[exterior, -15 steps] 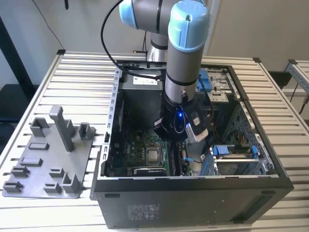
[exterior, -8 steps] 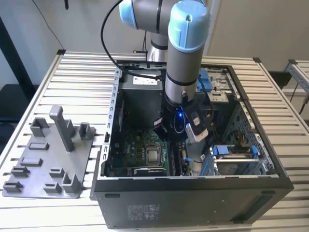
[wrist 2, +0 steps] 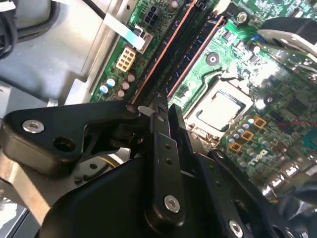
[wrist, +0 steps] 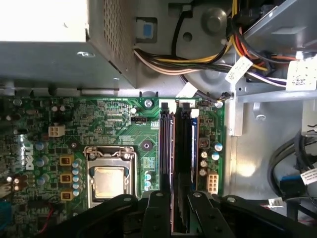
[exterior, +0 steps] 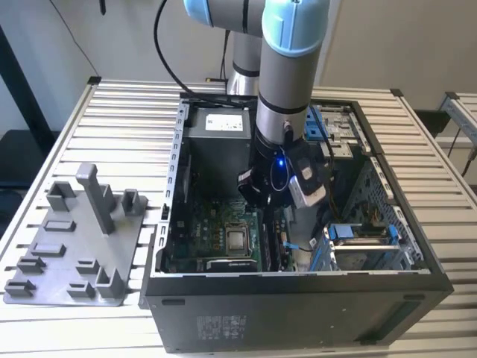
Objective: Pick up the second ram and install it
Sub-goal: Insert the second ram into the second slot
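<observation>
The hand [wrist: 179, 210] is clamped on the second ram [wrist: 184, 163] edge-on over the motherboard slots [wrist: 167, 148].

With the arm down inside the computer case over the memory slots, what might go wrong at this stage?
1. The pincer sits right over the memory slots; if the second ram is slightly off the slot line, pressing may jam it or strain the motherboard.
2. The cable bundle and the power supply lie close to the arm's wrist, so a sideways move might snag them.
</observation>
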Action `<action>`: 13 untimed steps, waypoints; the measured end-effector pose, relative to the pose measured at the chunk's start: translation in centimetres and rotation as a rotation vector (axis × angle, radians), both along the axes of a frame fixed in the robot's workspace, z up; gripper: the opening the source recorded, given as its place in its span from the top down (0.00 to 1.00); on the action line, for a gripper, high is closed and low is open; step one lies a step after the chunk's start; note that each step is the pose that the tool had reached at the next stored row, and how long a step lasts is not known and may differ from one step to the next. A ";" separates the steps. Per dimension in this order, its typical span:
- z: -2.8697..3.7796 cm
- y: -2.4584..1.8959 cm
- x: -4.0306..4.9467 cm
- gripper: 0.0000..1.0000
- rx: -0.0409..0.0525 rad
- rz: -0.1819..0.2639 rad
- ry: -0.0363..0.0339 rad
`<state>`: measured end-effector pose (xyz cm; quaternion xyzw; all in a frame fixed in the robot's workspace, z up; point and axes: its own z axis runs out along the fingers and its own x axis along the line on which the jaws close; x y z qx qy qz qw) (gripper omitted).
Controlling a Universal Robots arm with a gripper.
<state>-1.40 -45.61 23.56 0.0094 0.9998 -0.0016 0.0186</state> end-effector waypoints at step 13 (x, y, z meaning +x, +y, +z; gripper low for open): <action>0.01 0.00 0.00 0.89 0.0000 0.000 0.0000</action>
